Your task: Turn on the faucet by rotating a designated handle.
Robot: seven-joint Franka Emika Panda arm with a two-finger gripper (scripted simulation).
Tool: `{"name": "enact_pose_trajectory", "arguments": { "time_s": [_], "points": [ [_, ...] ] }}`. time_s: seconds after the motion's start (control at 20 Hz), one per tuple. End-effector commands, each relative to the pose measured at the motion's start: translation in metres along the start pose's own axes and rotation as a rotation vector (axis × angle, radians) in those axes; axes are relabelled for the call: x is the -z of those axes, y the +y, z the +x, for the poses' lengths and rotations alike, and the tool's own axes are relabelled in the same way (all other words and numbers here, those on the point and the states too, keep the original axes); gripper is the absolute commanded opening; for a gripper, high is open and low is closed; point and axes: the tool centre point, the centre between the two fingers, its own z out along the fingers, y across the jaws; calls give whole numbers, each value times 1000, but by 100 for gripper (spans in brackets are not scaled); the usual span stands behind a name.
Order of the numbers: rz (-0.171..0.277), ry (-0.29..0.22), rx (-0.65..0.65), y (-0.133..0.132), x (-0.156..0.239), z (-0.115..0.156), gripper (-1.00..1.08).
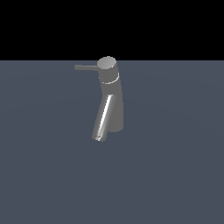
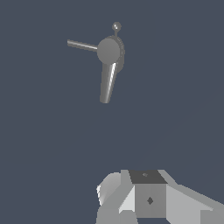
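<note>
Only one obstacle on the flat grey floor (image 1: 175, 175): the faucet (image 1: 111, 94), upright, slanted spout (image 1: 103, 117) leaning down toward the near side. Thin handle (image 1: 85, 68) jutting from the cap toward the exterior view's left, open air above, below and beyond its tip. Open floor on every side. Well apart from the gripper (image 2: 148, 197) in the wrist view, bare floor between.

The faucet (image 1: 108, 98) is seen from the side and slightly above in the exterior view, fairly close. In the wrist view it is viewed from high overhead, farther off. The handle (image 2: 82, 45) is shared by both.
</note>
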Motion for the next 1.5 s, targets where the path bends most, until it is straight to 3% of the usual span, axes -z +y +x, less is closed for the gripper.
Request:
{"name": "enact_pose_trajectory", "arguments": {
  "time_s": [0.0,0.85,1.45],
  "points": [
    [0,0,0,0,0,0,-100],
    [7,37,-54,-9,5,11,-100],
    [23,152,-240,-45,12,40,-100]
  ]
}}
